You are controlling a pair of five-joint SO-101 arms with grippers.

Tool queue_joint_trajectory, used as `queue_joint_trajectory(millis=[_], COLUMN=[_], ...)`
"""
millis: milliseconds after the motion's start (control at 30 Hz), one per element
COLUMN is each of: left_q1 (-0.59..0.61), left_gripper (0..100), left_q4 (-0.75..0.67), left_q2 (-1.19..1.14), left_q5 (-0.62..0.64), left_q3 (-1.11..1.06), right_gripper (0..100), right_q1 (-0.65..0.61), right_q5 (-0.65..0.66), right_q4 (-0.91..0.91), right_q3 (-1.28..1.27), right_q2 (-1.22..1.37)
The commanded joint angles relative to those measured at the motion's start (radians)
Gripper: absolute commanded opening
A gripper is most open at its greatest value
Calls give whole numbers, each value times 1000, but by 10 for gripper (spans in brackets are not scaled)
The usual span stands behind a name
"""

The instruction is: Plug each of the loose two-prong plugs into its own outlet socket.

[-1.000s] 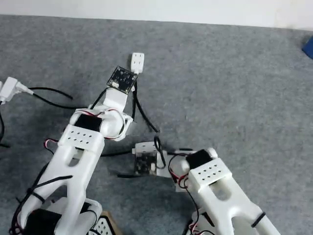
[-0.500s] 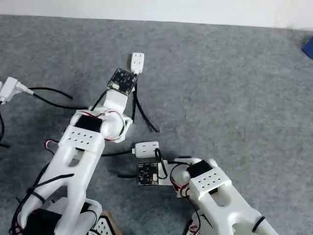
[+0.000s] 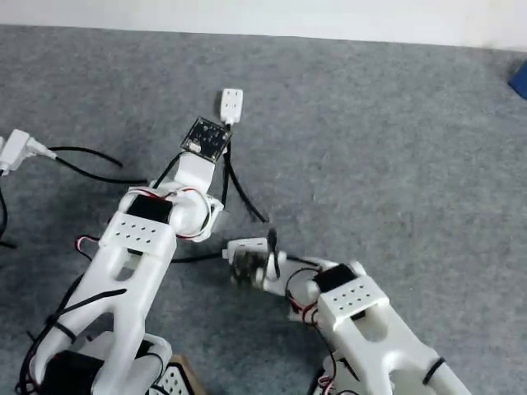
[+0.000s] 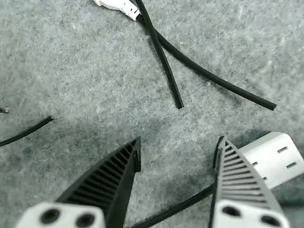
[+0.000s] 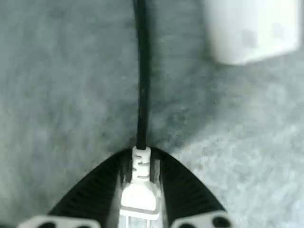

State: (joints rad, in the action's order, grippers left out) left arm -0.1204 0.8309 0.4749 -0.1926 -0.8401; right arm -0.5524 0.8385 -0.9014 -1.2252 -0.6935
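The right claw (image 5: 141,159) clamps a white plug (image 5: 140,192), its black cord (image 5: 140,71) stretching ahead beside a white socket (image 5: 249,28). The left claw (image 4: 179,142) stands open over the grey tabletop (image 4: 71,71), the same socket (image 4: 273,159) just beside one finger, loose cables (image 4: 161,52) beyond.

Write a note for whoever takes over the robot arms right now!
Left gripper: jaws open, empty, beside a white outlet socket on the carpet.
Right gripper: jaws shut on a white plug, near the same socket, apart from it.
Another socket lies by the black cables.
Done: one plug looks seated at the far left.
Left: seat the held plug.
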Motion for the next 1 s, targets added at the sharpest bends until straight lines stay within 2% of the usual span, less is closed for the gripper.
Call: queue_joint_trajectory(millis=[0, 233, 367, 500, 633, 767, 967], left_q1=[-2, -33, -91, -101, -81, -50, -111], left_gripper=[245, 245, 245, 245, 245, 248, 249], left_q4=[-18, -15, -15, 2, 147, 285, 445], left_q2=[28, 28, 31, 45, 81, 137, 298], left_q5=[14, 12, 9, -41, -26, -3, -6], left_q3=[4, 2, -4, 31, 165, 295, 302], right_gripper=[6, 6, 6, 6, 6, 6, 6], right_q1=[24, 211, 220, 222, 222, 199, 130], right_q5=[-238, -591, -749, -835, -904, -956, -979], right_q4=[-147, -518, -642, -618, -510, -390, -148], right_q3=[231, 734, 895, 972, 1017, 989, 650], right_q2=[-19, -5, 102, 346, 455, 331, -12])
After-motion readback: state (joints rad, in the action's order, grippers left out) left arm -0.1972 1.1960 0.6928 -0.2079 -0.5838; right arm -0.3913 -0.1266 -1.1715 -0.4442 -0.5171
